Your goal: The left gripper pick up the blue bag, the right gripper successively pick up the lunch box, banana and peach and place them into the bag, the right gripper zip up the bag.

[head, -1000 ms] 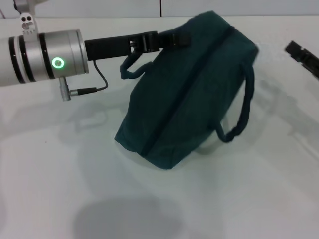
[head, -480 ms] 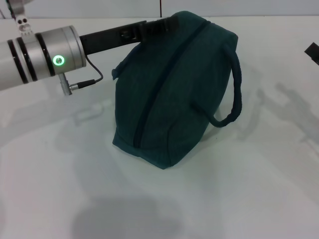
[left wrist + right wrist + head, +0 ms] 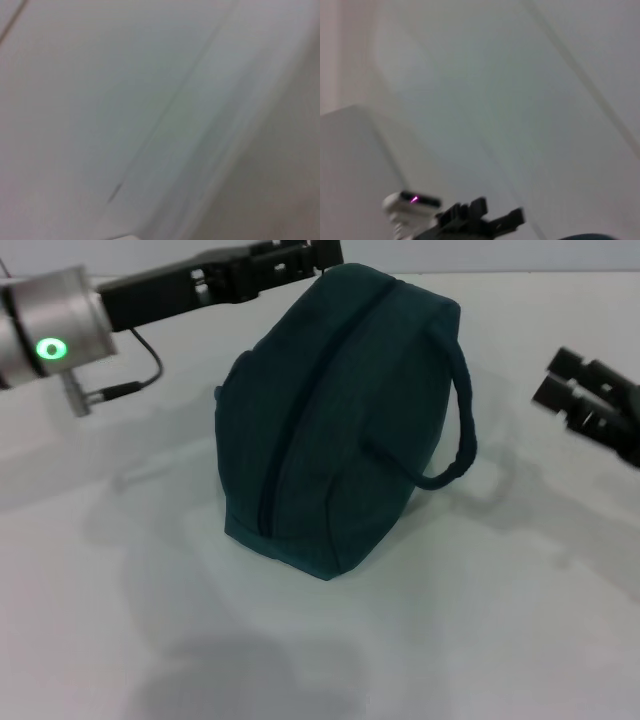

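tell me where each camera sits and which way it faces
Head view: on the robot's head, looking forward and down at the white table and the blue bag; the left pincer meets the bag's top far end, the right pincer is at the right edge.
Left wrist view: on the left wrist, facing only blurred pale surface; no robot parts show.
Right wrist view: on the right wrist, facing pale surfaces; the left pincer shows farther off.
Shared: the head and right wrist views both show the left pincer.

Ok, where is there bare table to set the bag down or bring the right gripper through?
Bare table lies in front of the bag and to its left, under the left gripper. The narrower strip between the bag's handle and the right gripper is the tight spot.
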You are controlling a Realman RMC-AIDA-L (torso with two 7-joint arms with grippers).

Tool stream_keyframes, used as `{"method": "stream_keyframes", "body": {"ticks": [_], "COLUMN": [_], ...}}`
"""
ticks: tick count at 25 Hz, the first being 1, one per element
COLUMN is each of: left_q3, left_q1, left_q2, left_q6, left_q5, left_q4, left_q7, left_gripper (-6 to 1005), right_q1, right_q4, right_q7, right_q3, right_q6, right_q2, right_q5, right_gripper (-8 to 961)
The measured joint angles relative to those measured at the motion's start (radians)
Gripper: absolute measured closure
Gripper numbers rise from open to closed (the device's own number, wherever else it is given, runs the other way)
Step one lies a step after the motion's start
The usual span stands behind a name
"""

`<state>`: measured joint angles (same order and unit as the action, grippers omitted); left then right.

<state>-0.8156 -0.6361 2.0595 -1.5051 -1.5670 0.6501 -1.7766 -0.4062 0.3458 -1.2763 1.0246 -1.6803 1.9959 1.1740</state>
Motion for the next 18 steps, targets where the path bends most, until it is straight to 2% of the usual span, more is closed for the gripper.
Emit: {"method": "stream_keyframes", "body": {"ticks": [5, 10, 13, 14, 15, 18], "left_q3": [0.001, -0.002, -0.006, -0.006, -0.007, -0.008], "left_q1": [0.059, 0.142, 0.202, 0.202, 0.245, 0.269], "left_q2": [-0.039, -0.079, -0.084, -0.084, -0.082, -0.076], "left_q6": [-0.153, -0.267, -0.302, -0.302, -0.333, -0.357], "left_q5": [0.019, 0.013, -0.013, -0.013, -0.06, -0.109], "left_q4": [0.072, 0.083, 0.078, 0.078, 0.078, 0.073], "left_q7": [0.04, 0.147, 0.237, 0.237, 0.32, 0.377], "left_gripper": [191, 120, 106, 106, 106, 106], "right_q1": [-0.021, -0.039, -0.039, -0.039, -0.039, -0.044], "right_q4": [0.008, 0.012, 0.012, 0.012, 0.012, 0.012], "right_q7": [0.091, 0.217, 0.305, 0.325, 0.351, 0.386], "right_q3": [0.012, 0.116, 0.171, 0.185, 0.206, 0.266], "right_q6": [-0.064, -0.068, -0.064, -0.063, -0.062, -0.041], "right_q2": [0.015, 0.02, 0.025, 0.027, 0.027, 0.027], "right_q5": [0.093, 0.149, 0.149, 0.149, 0.149, 0.151], "right_gripper": [65, 65, 65, 65, 65, 65]}}
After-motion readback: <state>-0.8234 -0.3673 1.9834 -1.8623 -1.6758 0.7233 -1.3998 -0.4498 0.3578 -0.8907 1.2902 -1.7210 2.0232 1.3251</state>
